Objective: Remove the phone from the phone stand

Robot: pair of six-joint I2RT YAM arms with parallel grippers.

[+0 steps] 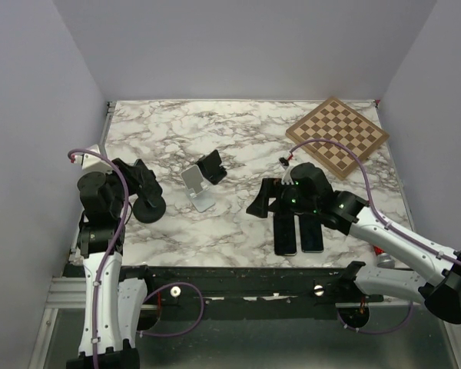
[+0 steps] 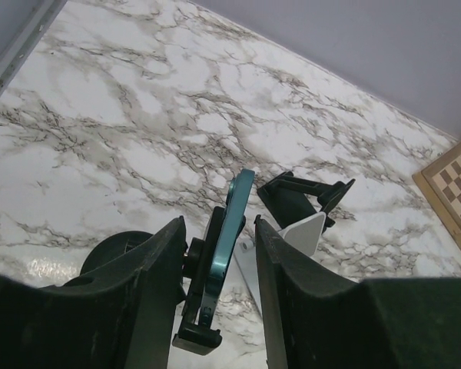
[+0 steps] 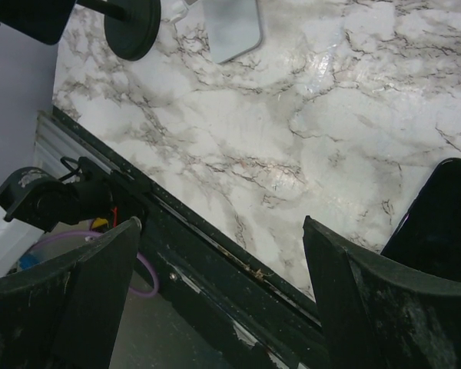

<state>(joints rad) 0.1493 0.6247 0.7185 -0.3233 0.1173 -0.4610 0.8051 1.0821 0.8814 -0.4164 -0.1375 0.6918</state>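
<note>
A teal phone [image 2: 232, 219] stands edge-on in a black phone stand [image 2: 196, 334] with a round base [image 2: 115, 250], at the left of the table. My left gripper [image 2: 219, 227] straddles both, one finger on each side. A narrow gap shows between the right finger [image 2: 273, 269] and the phone, and the left finger sits close behind the stand's back. In the top view the left gripper [image 1: 146, 192] covers part of the phone, and the stand's upper part and round base [image 1: 150, 209] show. My right gripper [image 1: 263, 198] is open and holds nothing.
A white stand [image 1: 198, 188] and a second black stand [image 1: 213, 165] sit mid-table, just beyond the left gripper. Two dark phones [image 1: 298, 231] lie flat near the front edge by the right gripper. A chessboard [image 1: 336, 136] lies at the back right. The right wrist view looks over the table's front rail [image 3: 215, 254].
</note>
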